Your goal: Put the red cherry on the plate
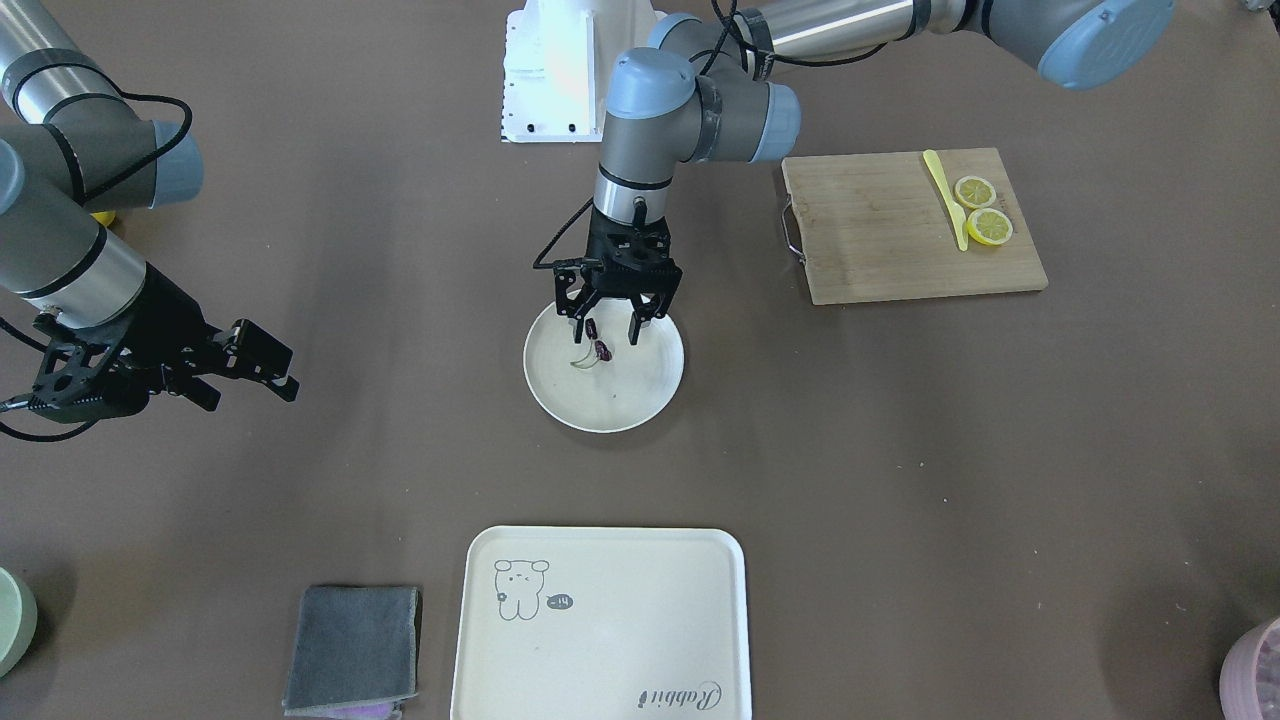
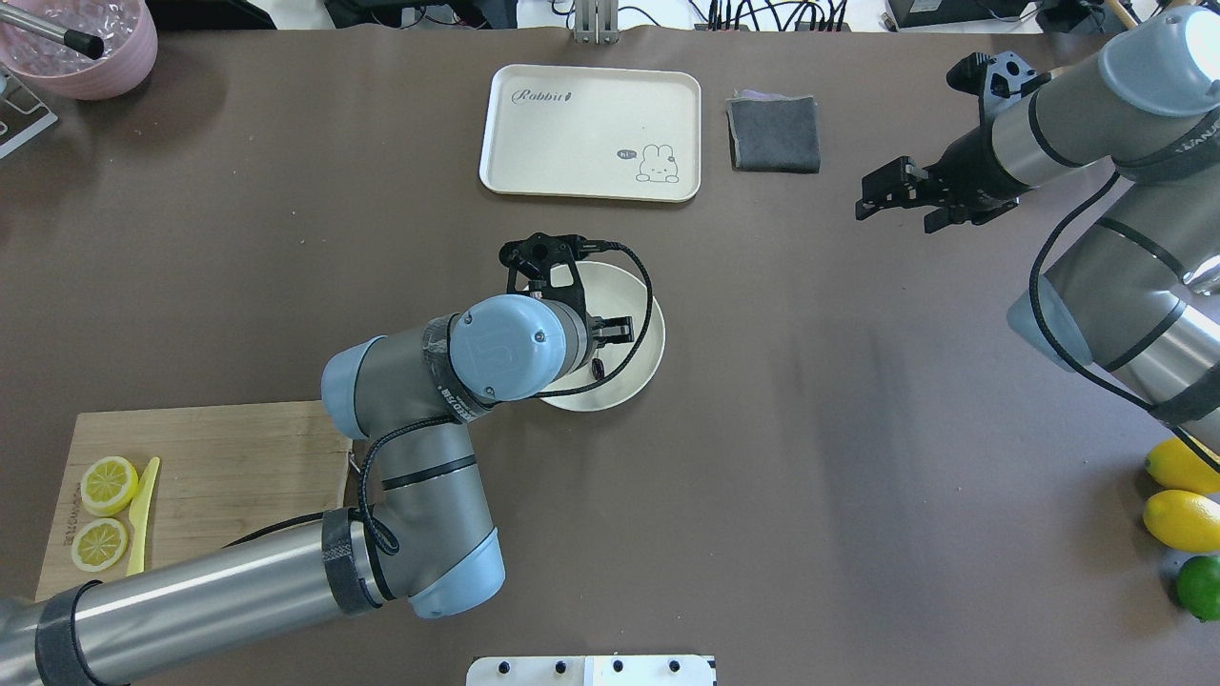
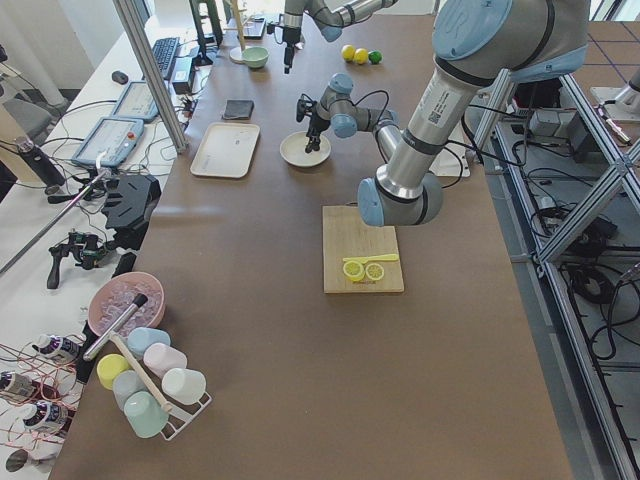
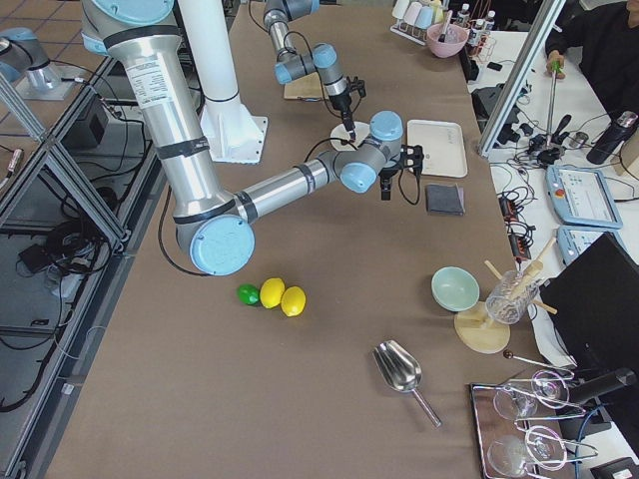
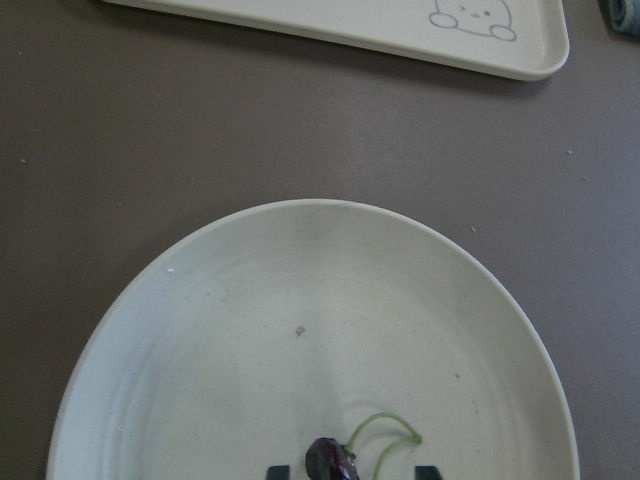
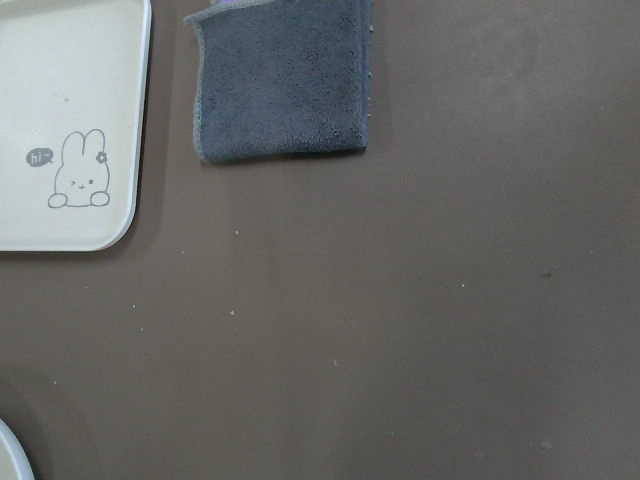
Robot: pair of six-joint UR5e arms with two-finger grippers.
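Observation:
The red cherry (image 1: 599, 347) is a small dark maroon pair with thin green stems, lying on the round cream plate (image 1: 620, 400) toward its robot-side rim. My left gripper (image 1: 607, 322) points down just above the plate, open, its two fingers standing either side of the cherry. In the left wrist view the cherry (image 5: 328, 460) sits at the bottom edge between the two dark fingertips (image 5: 278, 471), with the plate (image 5: 300, 300) filling the lower part of the view. My right gripper (image 1: 255, 395) hangs open and holds nothing, far off to the side above bare table.
A cream tray (image 1: 600, 620) with a cartoon drawing and a folded grey cloth (image 1: 352, 645) lie on the operators' side. A wooden cutting board (image 1: 880, 230) carries two lemon slices and a yellow knife. Lemons and a lime (image 2: 1182, 519) sit near my right arm.

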